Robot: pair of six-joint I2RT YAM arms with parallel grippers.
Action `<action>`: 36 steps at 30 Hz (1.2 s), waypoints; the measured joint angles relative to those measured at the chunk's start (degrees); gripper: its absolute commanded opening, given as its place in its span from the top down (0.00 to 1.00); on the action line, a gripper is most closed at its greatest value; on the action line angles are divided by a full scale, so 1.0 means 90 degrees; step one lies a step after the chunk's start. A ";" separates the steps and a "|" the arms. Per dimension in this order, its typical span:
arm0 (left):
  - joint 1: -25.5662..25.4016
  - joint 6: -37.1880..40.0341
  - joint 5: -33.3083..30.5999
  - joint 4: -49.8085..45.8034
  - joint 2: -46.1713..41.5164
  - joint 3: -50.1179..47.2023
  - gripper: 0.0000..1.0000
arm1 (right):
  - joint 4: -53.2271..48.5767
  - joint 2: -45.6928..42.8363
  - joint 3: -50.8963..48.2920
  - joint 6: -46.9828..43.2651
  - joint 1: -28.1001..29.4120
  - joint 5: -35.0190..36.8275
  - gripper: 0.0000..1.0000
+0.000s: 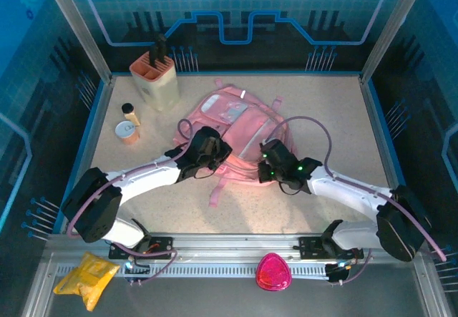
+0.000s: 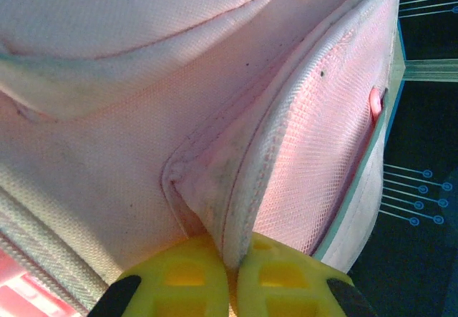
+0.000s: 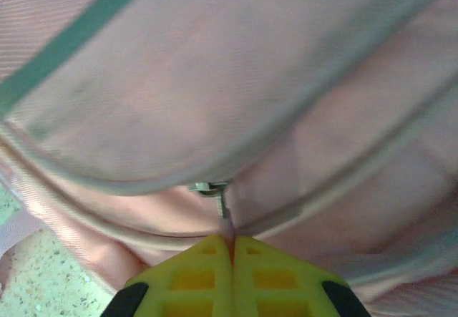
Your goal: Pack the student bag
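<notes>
One student bag, pink and soft, lies flat in the middle of the bench. It is the biggest thing here. Two arms reach onto it from the near edge. The left arm comes to its near-left corner and the right arm to its near-right side.

From the left wrist, the two yellow left fingers are pressed together on a stitched fold of the bag's fabric. The fold is the edge of one pink mesh pocket, and it runs down between the tips.

From the right wrist, the two yellow right fingers are also closed tip to tip. One small metal zip pull hangs straight into the seam between them, and they seem to be pinching its lower end.

At the far-left corner stands one beige holder with dark handles sticking up, too small for me to count. Just in front of it are one little dark-capped bottle and one round orange-rimmed tub, close together and well apart from the bag. On the metal ledge in front of the arm bases lie one yellow packet on the left and one magenta rounded object nearer the middle.
</notes>
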 measured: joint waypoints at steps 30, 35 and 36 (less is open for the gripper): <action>-0.0039 0.0466 0.0612 0.0510 0.0833 0.0481 0.51 | -0.0243 0.0330 0.0500 0.0051 0.0384 -0.0075 0.89; -0.0148 0.0022 0.0340 0.0682 0.0925 0.0413 0.61 | -0.0243 0.0328 0.0600 0.0049 0.0187 -0.0119 0.82; -0.0148 -0.0024 0.0304 0.0692 0.0969 0.0427 0.64 | -0.0243 0.0355 0.0627 0.0063 0.0168 -0.0131 0.77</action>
